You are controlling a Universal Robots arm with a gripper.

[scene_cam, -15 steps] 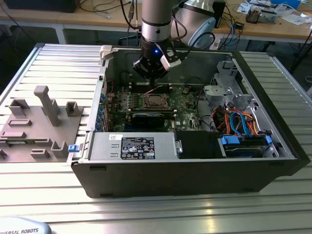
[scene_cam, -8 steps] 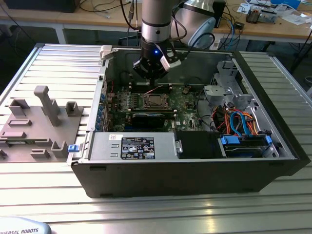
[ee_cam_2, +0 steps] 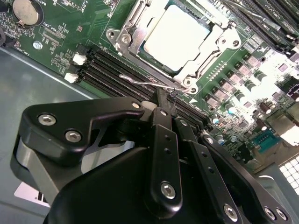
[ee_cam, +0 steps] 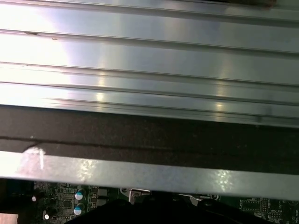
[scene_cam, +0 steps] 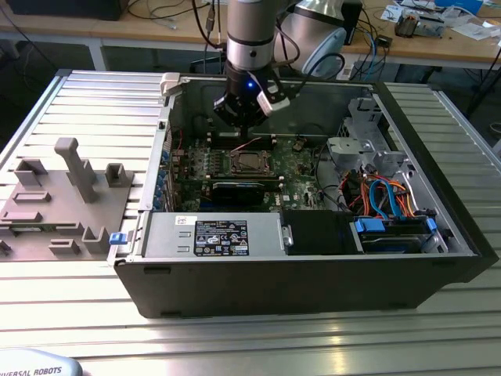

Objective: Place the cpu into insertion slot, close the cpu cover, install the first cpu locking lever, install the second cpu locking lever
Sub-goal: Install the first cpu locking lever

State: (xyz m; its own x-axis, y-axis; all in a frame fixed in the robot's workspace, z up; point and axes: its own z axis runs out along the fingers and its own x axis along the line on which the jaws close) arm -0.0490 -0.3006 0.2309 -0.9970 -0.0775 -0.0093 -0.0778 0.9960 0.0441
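Cpu sits in the insertion slot under the lowered cpu cover; gripper, fingers pinched together and empty, hovers just beside a locking lever running along the socket's near edge.

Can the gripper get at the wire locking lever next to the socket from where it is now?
Probably yes. In the second wrist view the gripper sits right at the lever beside the cpu cover, with nothing between them. The cpu is seated under the cover.
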